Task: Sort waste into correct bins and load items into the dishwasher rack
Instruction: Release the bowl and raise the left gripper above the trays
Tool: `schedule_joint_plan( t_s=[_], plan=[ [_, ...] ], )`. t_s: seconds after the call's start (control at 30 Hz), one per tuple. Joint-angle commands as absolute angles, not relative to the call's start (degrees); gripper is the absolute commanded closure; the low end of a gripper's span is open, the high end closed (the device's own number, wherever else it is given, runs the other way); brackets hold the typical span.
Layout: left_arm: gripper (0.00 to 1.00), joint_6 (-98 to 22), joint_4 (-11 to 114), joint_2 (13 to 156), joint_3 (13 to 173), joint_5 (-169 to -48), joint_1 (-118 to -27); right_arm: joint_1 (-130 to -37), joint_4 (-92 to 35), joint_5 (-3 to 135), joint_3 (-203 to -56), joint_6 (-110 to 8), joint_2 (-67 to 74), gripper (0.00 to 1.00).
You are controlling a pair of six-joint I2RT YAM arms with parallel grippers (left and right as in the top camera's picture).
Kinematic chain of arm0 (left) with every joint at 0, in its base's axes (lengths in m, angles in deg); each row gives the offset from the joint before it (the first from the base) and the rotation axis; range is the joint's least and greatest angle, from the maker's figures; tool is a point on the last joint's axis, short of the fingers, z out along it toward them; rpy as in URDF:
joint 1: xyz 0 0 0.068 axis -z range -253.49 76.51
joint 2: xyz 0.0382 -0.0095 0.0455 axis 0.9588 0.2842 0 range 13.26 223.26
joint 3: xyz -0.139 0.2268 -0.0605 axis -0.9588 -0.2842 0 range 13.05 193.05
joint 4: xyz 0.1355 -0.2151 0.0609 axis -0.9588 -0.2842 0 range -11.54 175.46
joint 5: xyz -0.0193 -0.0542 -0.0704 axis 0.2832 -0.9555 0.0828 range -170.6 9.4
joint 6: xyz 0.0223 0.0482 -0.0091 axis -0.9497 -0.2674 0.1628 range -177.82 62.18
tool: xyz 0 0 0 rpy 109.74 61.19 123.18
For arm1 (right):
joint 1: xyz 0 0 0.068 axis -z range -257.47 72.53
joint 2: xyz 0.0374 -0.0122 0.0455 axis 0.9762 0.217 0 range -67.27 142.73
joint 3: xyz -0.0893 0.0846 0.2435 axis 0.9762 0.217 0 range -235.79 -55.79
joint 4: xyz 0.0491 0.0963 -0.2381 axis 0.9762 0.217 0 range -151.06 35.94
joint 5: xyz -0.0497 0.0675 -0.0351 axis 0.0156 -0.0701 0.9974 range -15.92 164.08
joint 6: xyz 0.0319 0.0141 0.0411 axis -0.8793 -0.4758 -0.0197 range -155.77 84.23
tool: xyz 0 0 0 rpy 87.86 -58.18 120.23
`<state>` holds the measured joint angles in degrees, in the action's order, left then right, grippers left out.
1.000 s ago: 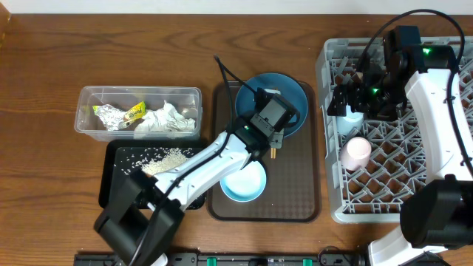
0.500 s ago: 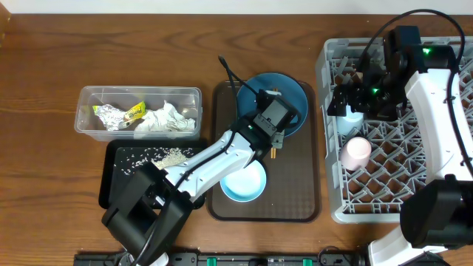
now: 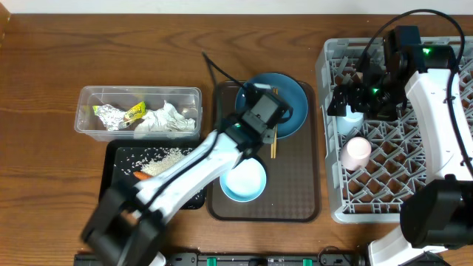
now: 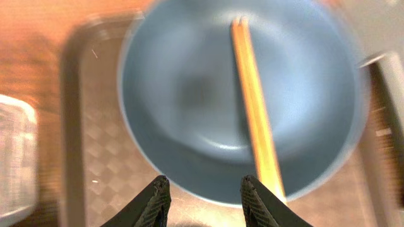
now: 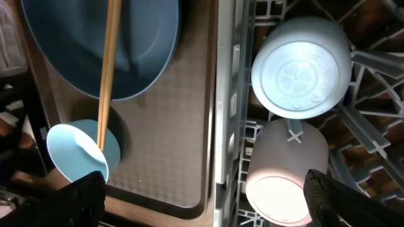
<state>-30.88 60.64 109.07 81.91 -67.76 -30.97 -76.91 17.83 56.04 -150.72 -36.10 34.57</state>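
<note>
Your left gripper point(image 4: 204, 189) has shifted a little up and to the left since a second ago. The arm behind it has swung lower across the flat black rectangular tray point(image 3: 111, 193). That uncovers the small orange carrot point(image 3: 139, 176), which lies on the black tray beside the white rice-like scraps point(image 3: 166, 156).

The left jaws stand partly apart with nothing between them, above the near rim of the large round blue plate point(image 3: 290, 111). The wooden chopsticks point(image 3: 272, 145) now show along more of their length. They lie across the plate, their lower ends over its rim onto the brown serving tray point(image 3: 295, 188), just beside your right-hand finger point(image 4: 254, 200). Their lower ends sit where they did before.

The white bowl with a light blue outside point(image 3: 244, 181) has not moved on the brown tray.

The crumpled white tissues point(image 3: 166, 120) and the silver-foil and yellow-green wrapper point(image 3: 118, 114) remain in the clear rectangular plastic tub point(image 3: 87, 96).

Your right gripper point(image 5: 202, 192) has not moved. Its jaws are spread wide and empty above the large grey plastic dishwasher rack point(image 3: 399, 166). The light blue cup point(image 5: 302, 66) and the pink cup point(image 3: 355, 152) sit there side by side, as they did earlier.
</note>
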Motion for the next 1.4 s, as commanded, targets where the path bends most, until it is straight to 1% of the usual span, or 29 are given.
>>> schedule_joint_plan(
  t_s=[0.0,0.13,0.33,0.47,0.57,1.37],
  plan=[
    [0.60,-31.58,58.52,103.47,82.57,-66.23,-30.99,-77.13,17.97,55.67,-151.68,-35.91,34.96,0.01],
    [0.60,-28.74,50.32,100.02,82.57,-66.43,-30.99,-77.13,17.97,55.67,-151.68,-35.91,34.96,0.01],
    [0.60,-22.11,32.27,97.68,82.54,-67.13,-30.99,-77.13,17.97,55.67,-151.68,-35.91,34.96,0.01],
    [0.60,-21.90,23.99,97.70,81.60,-70.12,-30.99,-77.13,17.97,55.67,-151.68,-35.91,34.96,0.01],
    [0.61,-21.92,19.20,97.68,81.49,-69.36,-30.99,-77.13,17.97,55.67,-151.68,-35.91,34.96,0.01],
    [0.60,-20.69,16.25,95.21,81.49,-70.91,-30.99,-77.13,17.97,55.67,-151.68,-35.91,34.96,0.01]
  ],
)
